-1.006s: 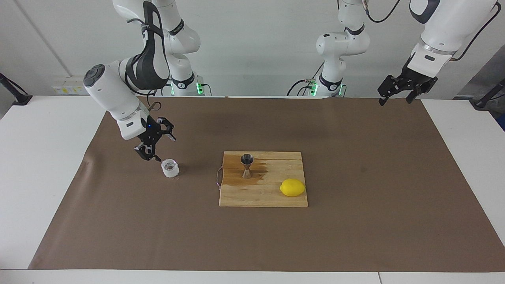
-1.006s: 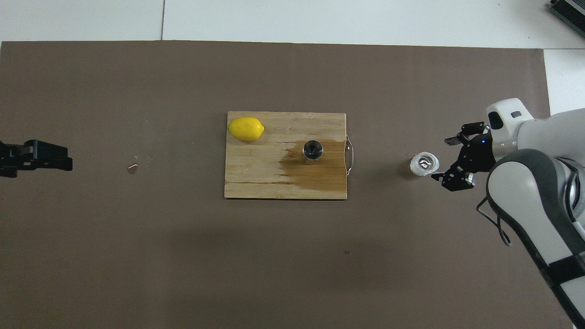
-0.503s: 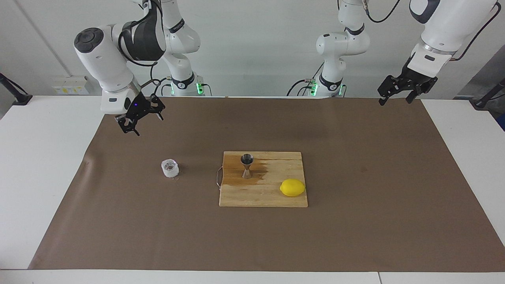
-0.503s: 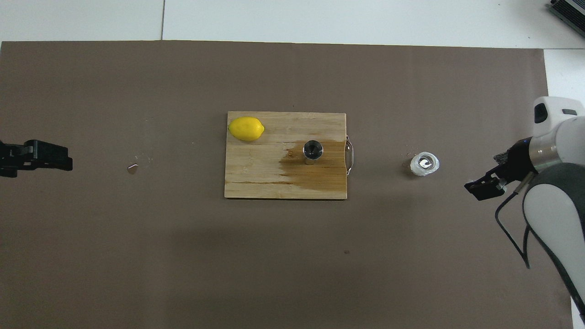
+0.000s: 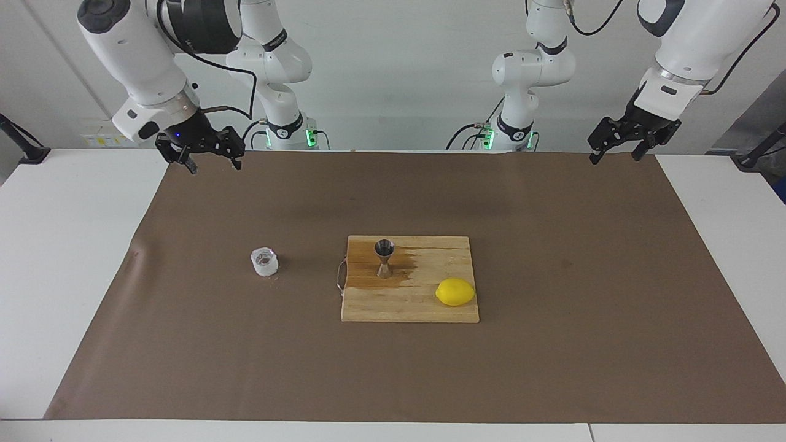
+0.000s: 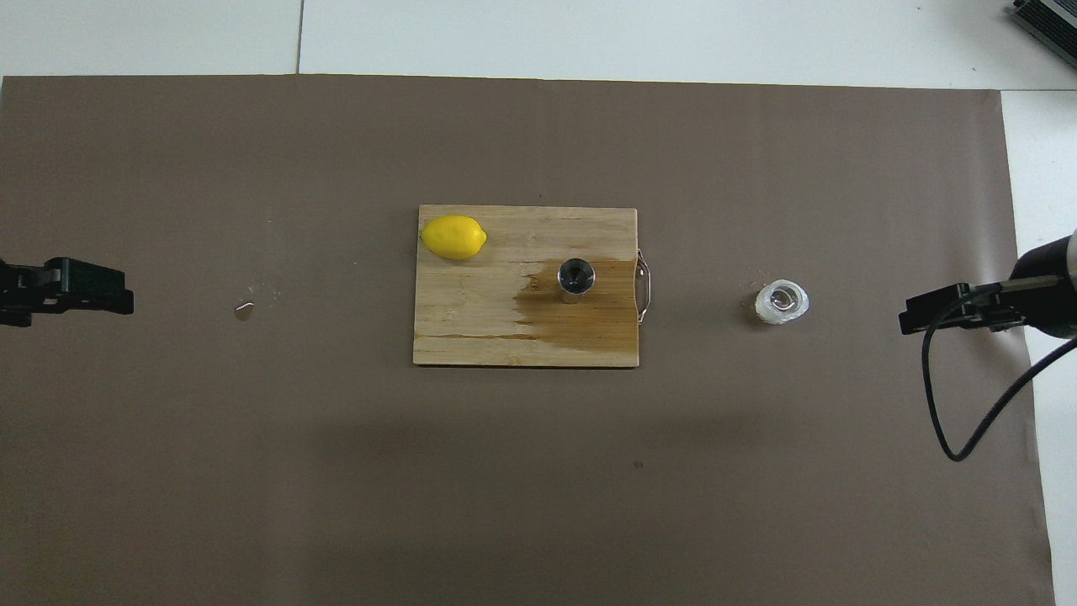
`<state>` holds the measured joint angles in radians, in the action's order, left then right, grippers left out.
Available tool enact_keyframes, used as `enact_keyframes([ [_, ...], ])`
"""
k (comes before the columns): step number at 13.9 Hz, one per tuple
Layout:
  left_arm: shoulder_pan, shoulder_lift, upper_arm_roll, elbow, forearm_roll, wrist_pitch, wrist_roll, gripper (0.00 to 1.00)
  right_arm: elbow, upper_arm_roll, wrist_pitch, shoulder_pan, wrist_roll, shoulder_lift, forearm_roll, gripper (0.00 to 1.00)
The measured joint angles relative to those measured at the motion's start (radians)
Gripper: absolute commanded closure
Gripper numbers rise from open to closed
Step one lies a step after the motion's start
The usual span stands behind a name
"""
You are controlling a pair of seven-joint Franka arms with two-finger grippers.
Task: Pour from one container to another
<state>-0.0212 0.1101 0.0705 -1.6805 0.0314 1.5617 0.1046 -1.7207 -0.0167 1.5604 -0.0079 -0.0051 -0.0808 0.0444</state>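
2 pincers (image 5: 210, 158) (image 5: 616, 150) open, raised; cup (image 5: 264, 261) beside board (image 5: 368, 307); jigger (image 5: 385, 258) upright

One clear cup (image 5: 264, 261), one steel jigger (image 5: 385, 258), one lemon (image 5: 455, 292), one wooden board (image 5: 424, 307) and two grippers are counted.

lemon (image 5: 455, 292) yellow — jigger (image 5: 384, 258) steel-grey — cup (image 5: 264, 261) whitish-clear — mat (image 5: 552, 356) brown
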Motion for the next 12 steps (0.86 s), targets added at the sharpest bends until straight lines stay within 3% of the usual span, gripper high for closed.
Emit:
enact_keyframes([
  [5,0.000,0.000,0.000,0.000,0.000,0.000,0.000,0.00,0.128,-0.008,-0.050,-0.014,0.051,0.046,-0.011,0.00],
  [12,0.000,0.000,0.000,0.000,0.000,0.000,0.000,0.00,0.140,-0.007,-0.026,-0.012,0.054,0.066,-0.021,0.00],
])
